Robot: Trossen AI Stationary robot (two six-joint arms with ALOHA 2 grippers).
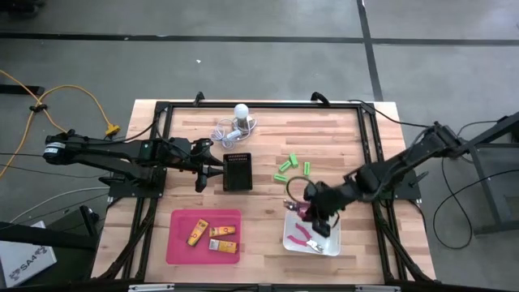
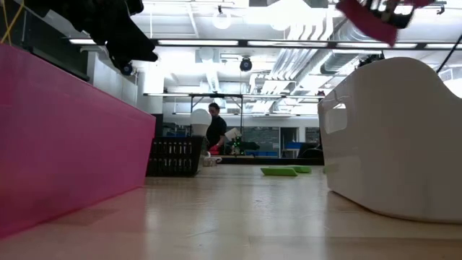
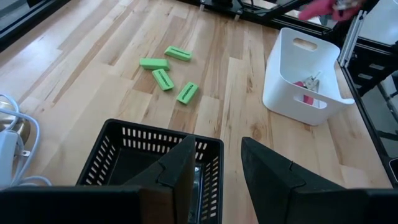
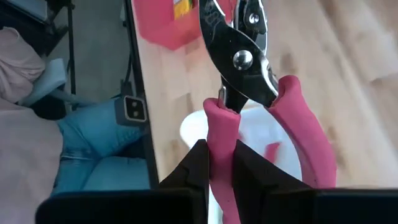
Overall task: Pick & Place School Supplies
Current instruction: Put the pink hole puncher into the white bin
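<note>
The wooden surface [image 1: 268, 170] sits inside a black frame and carries everything. On its near left lies the pink tray [image 1: 203, 237], holding three yellow-orange pieces [image 1: 212, 236]. Near the right side stands the white bin [image 1: 313, 236], with a pink-handled tool [image 1: 302, 235] lying inside (the left wrist view shows it against the bin's wall).

The black slotted basket [image 1: 237, 170] stands mid-surface, just in front of the left hand [image 1: 212, 172]. That hand hovers beside the basket with its fingers [image 3: 180, 168] a narrow gap apart, holding nothing.

The right hand [image 1: 312, 209] hangs above the white bin's far edge, clamped on one handle of the pink-handled pliers [image 4: 249, 106]; the right wrist view shows the metal jaws and pivot pointing away from the hand, with the second pink handle splayed free to one side.

At the far edge rests a white bulb [image 1: 240, 113] with a pale coiled cord [image 1: 227, 130]. Between the basket and the right hand lie four short green pieces [image 3: 166, 68], close together but mostly apart from each other, flat on the wood.

A person [image 2: 215, 130] stands in the room beyond, and another sits by the surface's edge in blue jeans [image 4: 102, 146].
</note>
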